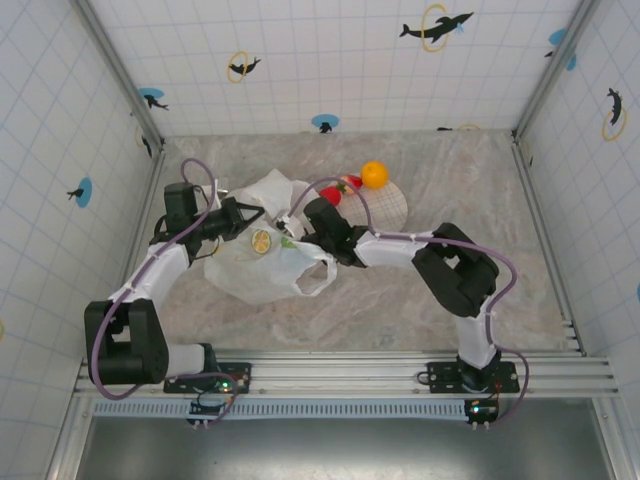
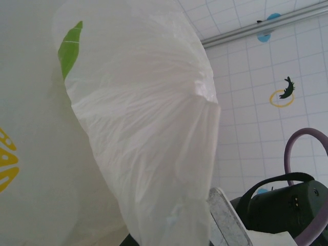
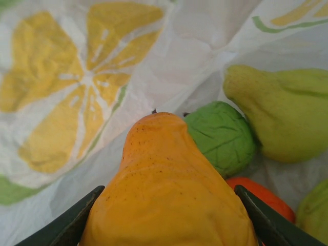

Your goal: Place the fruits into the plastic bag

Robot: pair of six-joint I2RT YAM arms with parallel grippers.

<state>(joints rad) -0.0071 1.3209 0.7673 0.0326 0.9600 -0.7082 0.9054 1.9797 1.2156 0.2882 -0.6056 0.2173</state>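
Our right tool [image 3: 169, 205] is clamped on a yellow-orange pear [image 3: 161, 164], with a dark finger [image 3: 77, 220] pressed to each flank. The pear's skin is finely speckled, and its narrow neck ends in a small dark stem pointing away from the wrist camera. It is held inside the plastic bag [image 3: 77, 87], a thin white crinkled film printed with a large lemon slice [image 3: 72, 92] and green edging. Just beyond the pear lie a green round fruit [image 3: 220, 136] with a creased skin, a yellow-green pear [image 3: 282, 113] beside it, and an orange fruit [image 3: 264, 197] partly hidden behind the held pear.

From above, the left tool [image 1: 243, 215] meets the bag's left edge. The left wrist camera sees the film rising in front of it, with a green leaf print [image 2: 69, 48]. That tool is gripping the film. The bag is on the left part of the marbled surface [image 1: 400, 300], its rim held up at the left tool. To its right, on a round checked plate [image 1: 392, 212], sit an orange [image 1: 374, 174] and a pair of red fruits [image 1: 333, 194].
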